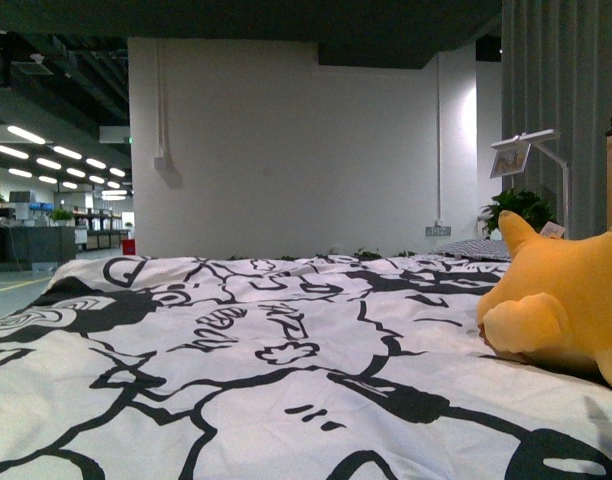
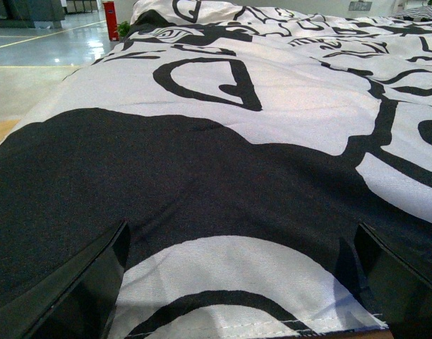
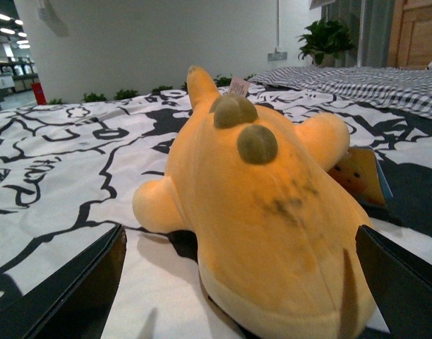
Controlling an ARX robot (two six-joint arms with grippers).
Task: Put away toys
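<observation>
An orange-yellow plush toy (image 1: 561, 300) lies on the black-and-white patterned bedspread (image 1: 266, 360) at the right side of the front view. In the right wrist view the toy (image 3: 265, 212) fills the middle, with two olive bumps on its back and a stubby limb out to one side. My right gripper (image 3: 241, 282) is open, its dark fingers (image 3: 75, 296) standing on either side of the toy's near end, apart from it. My left gripper (image 2: 241, 282) is open over bare bedspread (image 2: 223, 162) near its hem, holding nothing. Neither arm shows in the front view.
A potted plant (image 1: 521, 208) and a lamp (image 1: 531, 150) stand behind the bed at the right. A grey checked pillow (image 3: 364, 81) lies beyond the toy. A small orange card or tag (image 3: 357, 173) rests beside the toy. The bed's side edge drops to the floor (image 2: 32, 63).
</observation>
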